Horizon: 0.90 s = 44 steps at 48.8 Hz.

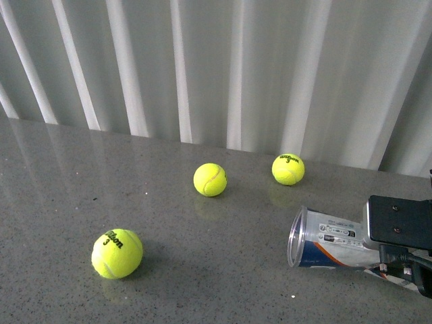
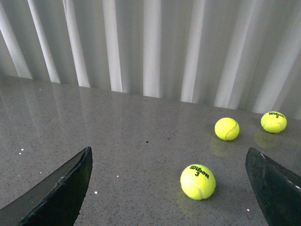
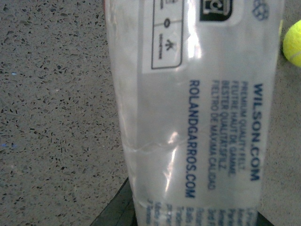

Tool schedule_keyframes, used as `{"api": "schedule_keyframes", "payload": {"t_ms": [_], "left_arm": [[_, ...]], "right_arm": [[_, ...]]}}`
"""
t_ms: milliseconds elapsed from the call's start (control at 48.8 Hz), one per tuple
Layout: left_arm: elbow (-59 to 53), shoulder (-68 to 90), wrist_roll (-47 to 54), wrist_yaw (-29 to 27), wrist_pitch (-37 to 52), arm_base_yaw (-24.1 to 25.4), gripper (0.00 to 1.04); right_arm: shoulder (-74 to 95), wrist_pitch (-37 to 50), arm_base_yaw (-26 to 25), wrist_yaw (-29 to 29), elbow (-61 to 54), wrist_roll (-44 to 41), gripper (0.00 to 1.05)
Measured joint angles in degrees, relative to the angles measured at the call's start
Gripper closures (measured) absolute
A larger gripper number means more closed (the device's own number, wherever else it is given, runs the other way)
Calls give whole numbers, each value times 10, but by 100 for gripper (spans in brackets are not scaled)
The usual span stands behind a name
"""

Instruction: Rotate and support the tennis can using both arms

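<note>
Tennis can lies at lower right, mouth pointing left, under the right claw, grip state indeterminate; left claw open, well apart.

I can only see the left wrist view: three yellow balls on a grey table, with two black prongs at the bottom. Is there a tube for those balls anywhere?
Observer: Yes. In the front view a tennis can lies on its side on the table, over on the robot's right, with its open mouth pointing left.
Operator: Is the other arm doing anything with it?
Observer: The right arm sits over the can's far end. Its wrist camera is so close that the label fills the picture, and I cannot tell whether it is gripping the can.
</note>
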Motion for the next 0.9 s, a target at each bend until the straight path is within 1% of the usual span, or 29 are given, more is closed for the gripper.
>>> {"api": "schedule_keyframes", "payload": {"t_ms": [246,450,676,901], "left_arm": [[0,0,0,0,0,0,7],[0,0,0,0,0,0,7],[0,0,0,0,0,0,7],[0,0,0,0,0,0,7]], "right_arm": [[59,45,9,-3,34,-18,84],[105,58,24,-1,68,-18,85],[128,82,53,-8,65,-9,85],[144,93,50,-5,54,-11,85]]}}
